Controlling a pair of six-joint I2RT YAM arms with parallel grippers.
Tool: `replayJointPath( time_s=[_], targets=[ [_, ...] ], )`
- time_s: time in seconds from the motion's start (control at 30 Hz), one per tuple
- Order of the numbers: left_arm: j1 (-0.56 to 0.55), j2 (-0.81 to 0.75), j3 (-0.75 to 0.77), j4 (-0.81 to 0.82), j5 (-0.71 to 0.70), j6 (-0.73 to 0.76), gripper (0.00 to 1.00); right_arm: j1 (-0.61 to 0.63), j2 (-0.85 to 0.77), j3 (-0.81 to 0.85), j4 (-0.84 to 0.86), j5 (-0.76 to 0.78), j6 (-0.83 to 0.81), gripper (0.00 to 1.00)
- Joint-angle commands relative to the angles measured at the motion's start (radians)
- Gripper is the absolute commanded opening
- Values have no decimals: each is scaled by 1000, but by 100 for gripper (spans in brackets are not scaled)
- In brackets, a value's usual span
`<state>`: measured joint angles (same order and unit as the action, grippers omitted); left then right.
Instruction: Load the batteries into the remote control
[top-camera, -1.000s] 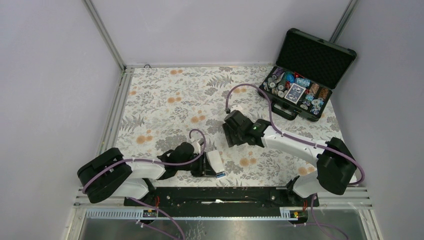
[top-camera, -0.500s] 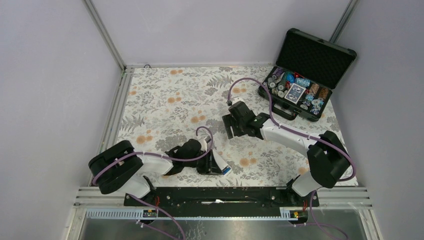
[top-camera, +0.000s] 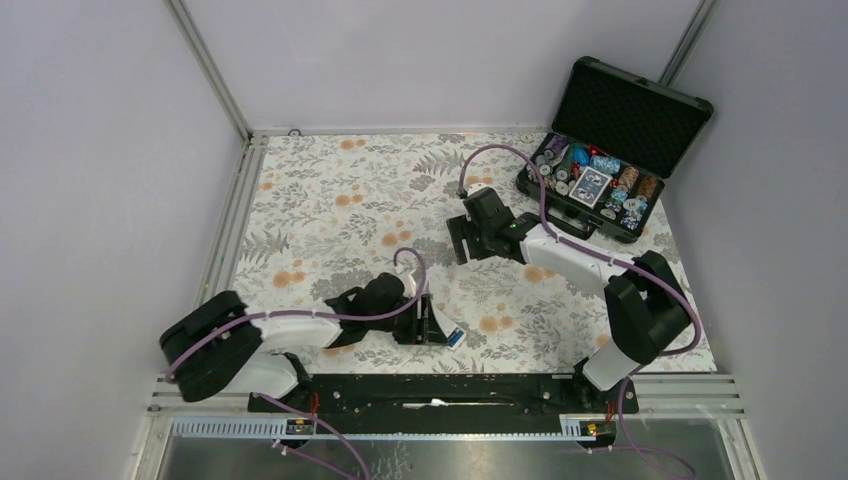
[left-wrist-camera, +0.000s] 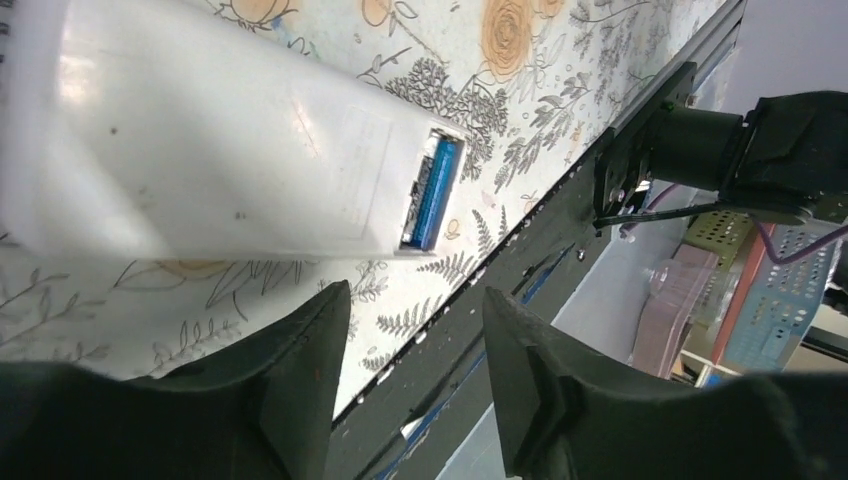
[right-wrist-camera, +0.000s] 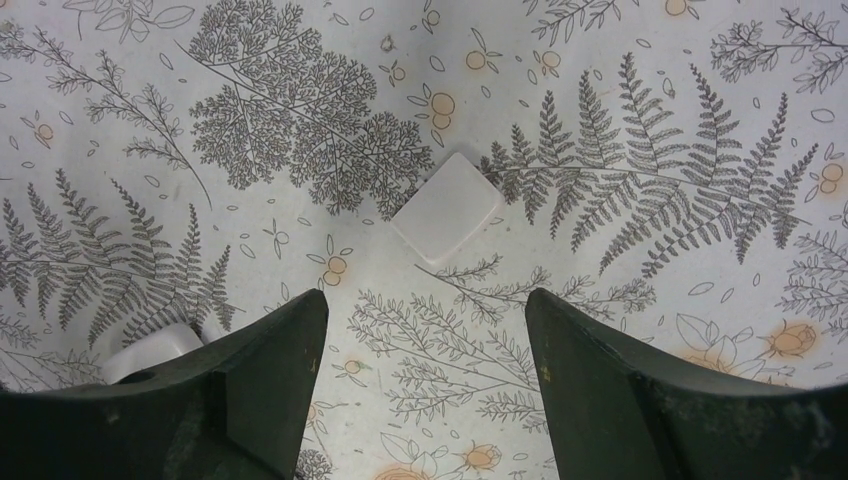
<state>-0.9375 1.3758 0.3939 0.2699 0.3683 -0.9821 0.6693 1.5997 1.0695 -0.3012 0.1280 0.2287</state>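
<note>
The white remote control (left-wrist-camera: 200, 150) lies back up on the floral table, just beyond my left fingertips. Its battery bay at the end is uncovered, with one bright blue battery (left-wrist-camera: 435, 195) seated in it. In the top view the remote (top-camera: 438, 326) shows at the near edge with its blue end (top-camera: 455, 338). My left gripper (left-wrist-camera: 412, 300) is open and empty beside it, also seen from above (top-camera: 424, 326). My right gripper (right-wrist-camera: 420, 300) is open and empty above a small white square cover (right-wrist-camera: 446, 208) on the table; from above it (top-camera: 462, 240) sits mid-table.
An open black case (top-camera: 600, 170) with poker chips and cards stands at the back right. The black base rail (left-wrist-camera: 560, 230) runs along the table's near edge right by the remote. A rounded white object (right-wrist-camera: 150, 352) peeks from behind my right gripper's left finger.
My right gripper has moved farther back and slightly right over the table. My left arm has shifted and the remote has turned, its blue end now pointing right.
</note>
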Motion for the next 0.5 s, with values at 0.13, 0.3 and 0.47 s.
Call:
replayJointPath(
  time_s=[0.13,0.3,0.47],
  targets=[
    [-3,-254,40,-254,-157,118,67,-52,68,73,21,-99,-67,82],
    [-3,-345,54,-377,-233,177,77,-71,118,105,22,-167,-93,86],
    [-2,-387,67,-440,-271,206,85,-83,194,166,21,-198,-113,87]
  ],
)
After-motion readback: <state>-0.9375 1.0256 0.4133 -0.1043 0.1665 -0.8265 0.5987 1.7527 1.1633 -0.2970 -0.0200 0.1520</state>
